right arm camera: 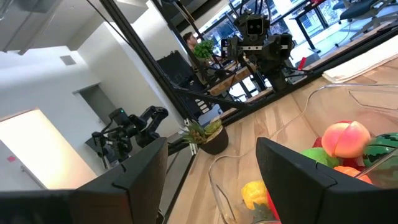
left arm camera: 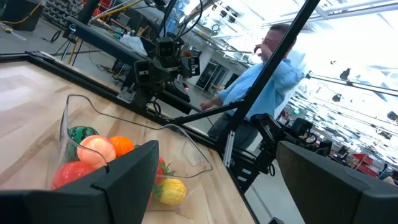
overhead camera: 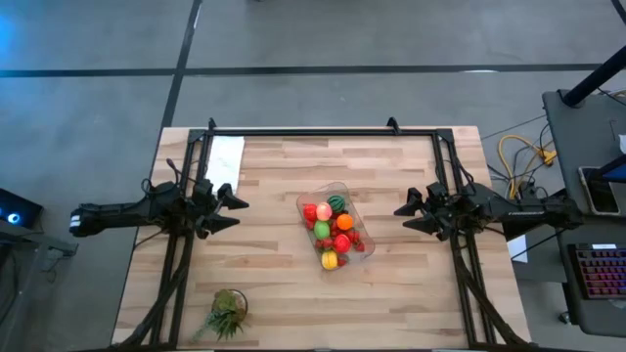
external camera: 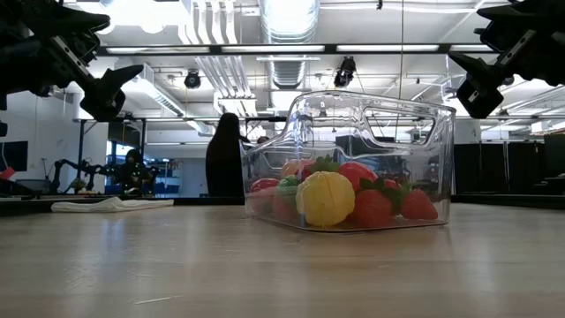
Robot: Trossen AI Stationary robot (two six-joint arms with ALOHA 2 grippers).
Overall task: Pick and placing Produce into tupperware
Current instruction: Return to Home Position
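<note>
Shows produce point(overhead camera: 333, 233) heaped in clear tupperware point(external camera: 406, 141) at mid-tabletop point(overhead camera: 284, 293), none loose outside — looks done. Holds left jaws and right jaws spread, empty, raised well apart on either side — likely parked to avoid knocking it.

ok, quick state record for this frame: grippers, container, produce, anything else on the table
left gripper: open, empty, raised above the table, left of the tupperware
right gripper: open, empty, raised, right of the tupperware
tupperware: upright, open top, mid-table between the arms
produce: all visible pieces piled inside the tupperware
white paper: flat, on the left arm's side
leafy tuft: alone near the table edge, left arm's side
</note>
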